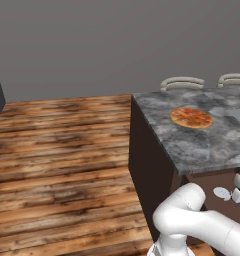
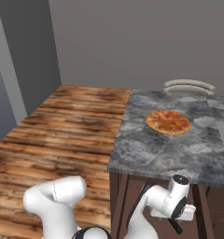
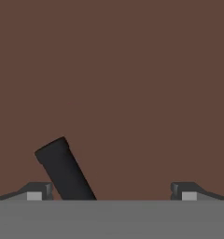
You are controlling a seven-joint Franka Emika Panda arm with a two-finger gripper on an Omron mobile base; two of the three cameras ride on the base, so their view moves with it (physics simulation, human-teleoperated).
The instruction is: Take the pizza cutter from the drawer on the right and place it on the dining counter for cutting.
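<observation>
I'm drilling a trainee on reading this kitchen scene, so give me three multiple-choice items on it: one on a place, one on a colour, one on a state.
1. Where does the pizza lie?
A. on the wooden floor
B. on the dining counter
C. on a chair

2. What colour is the slim handle seen close up in the hand view?
A. black
B. silver
C. orange

3. How do the jaws of the gripper stand?
A. shut on the handle
B. shut on nothing
C. open, wide apart

Answers:
1 B, the pizza rests on the grey marbled top.
2 A, the handle is black against the brown surface.
3 C, the two tips sit far apart, with the handle just inside the left-hand tip and not clamped.
</observation>
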